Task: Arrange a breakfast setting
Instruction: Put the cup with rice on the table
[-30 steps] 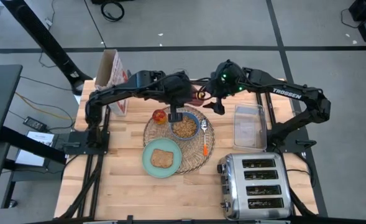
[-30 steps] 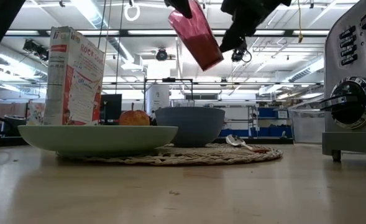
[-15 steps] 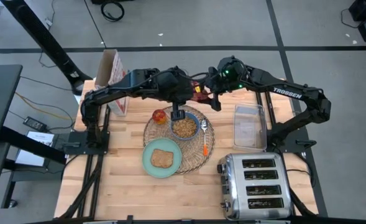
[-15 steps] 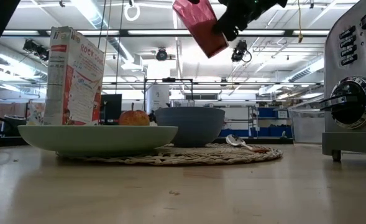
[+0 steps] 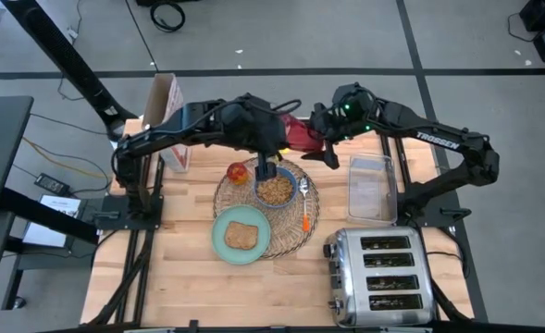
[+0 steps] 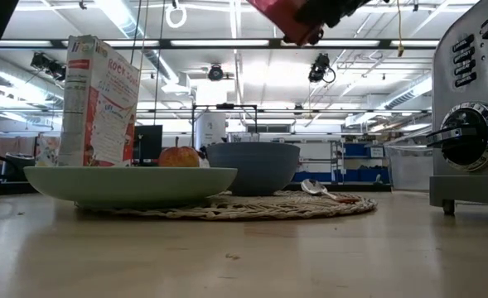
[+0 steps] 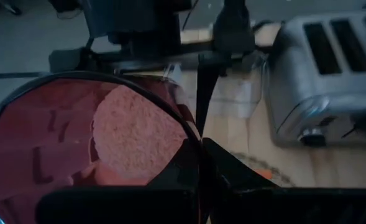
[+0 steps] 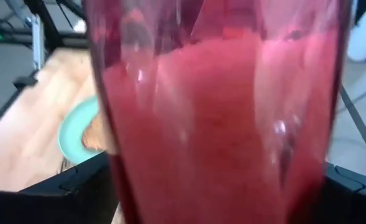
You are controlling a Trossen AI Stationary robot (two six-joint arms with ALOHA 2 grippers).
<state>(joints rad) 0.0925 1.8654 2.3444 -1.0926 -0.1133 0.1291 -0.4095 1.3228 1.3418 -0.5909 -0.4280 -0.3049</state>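
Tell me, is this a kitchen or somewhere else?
Probably a robot lab or workshop, not a kitchen: the wooden table stands on a grey floor with loose cables, and shelving and ceiling strip lights fill the room behind.

A robotics lab or workshop is seen: strip lights (image 6: 227, 43) run overhead, shelving (image 6: 368, 161) stands beyond the counter (image 6: 244, 248), cables (image 5: 64, 153) trail over grey floor (image 5: 494, 37).
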